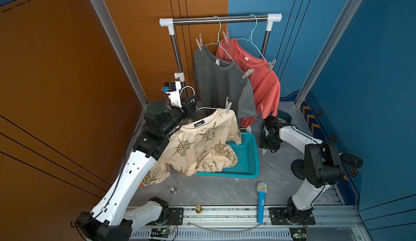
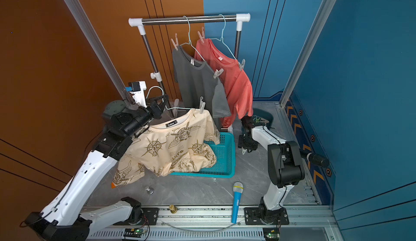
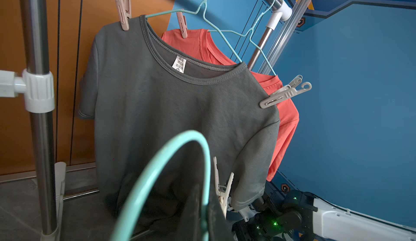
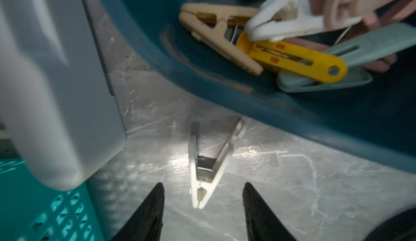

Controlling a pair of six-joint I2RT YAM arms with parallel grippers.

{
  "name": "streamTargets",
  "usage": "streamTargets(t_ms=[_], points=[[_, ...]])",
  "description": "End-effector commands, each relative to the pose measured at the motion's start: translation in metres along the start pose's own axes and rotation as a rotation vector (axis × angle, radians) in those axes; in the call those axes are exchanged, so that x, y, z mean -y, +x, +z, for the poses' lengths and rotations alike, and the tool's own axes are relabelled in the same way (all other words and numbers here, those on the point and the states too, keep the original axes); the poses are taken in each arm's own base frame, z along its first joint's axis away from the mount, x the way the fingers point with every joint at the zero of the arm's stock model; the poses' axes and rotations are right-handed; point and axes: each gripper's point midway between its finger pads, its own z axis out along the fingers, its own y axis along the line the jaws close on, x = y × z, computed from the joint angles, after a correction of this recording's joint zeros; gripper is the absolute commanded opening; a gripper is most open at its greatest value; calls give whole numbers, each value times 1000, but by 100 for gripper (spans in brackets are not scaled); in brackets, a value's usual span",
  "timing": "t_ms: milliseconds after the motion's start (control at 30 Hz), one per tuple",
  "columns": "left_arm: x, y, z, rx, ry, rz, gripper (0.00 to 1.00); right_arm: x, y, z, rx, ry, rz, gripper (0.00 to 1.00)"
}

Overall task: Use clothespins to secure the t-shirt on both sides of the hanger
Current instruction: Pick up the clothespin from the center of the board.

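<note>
Noted left jaws together, clamped on the mint hanger below its hook. Found cream t-shirt draped on it, hem trailing into teal basket; one pale clothespin clipped at the shoulder away from those jaws. Noted right jaws apart, low over the tabletop, straddling a white clothespin untouched. Saw remaining clothespins heaped in blue bowl just beside.

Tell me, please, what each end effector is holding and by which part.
The left end effector grips the teal hanger near the base of its hook. The right end effector holds nothing: its jaws stand open around a white clothespin.
</note>
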Motion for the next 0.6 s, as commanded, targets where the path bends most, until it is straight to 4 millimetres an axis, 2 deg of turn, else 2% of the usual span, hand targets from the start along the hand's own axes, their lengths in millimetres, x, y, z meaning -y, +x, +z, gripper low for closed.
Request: streamTargets(t_ms=[0,100,333,567], points=[[5,-11,-2,38,27,1,10,6,-4,8,9,47,31,58],[5,-11,-2,38,24,2,10,7,-4,17,-3,57,39,56],[3,-10,-2,35,16,4,10,2,-5,30,-25,32,47,42],[2,-9,-1,31,15,3,10,-9,-10,27,17,-33,52,31]])
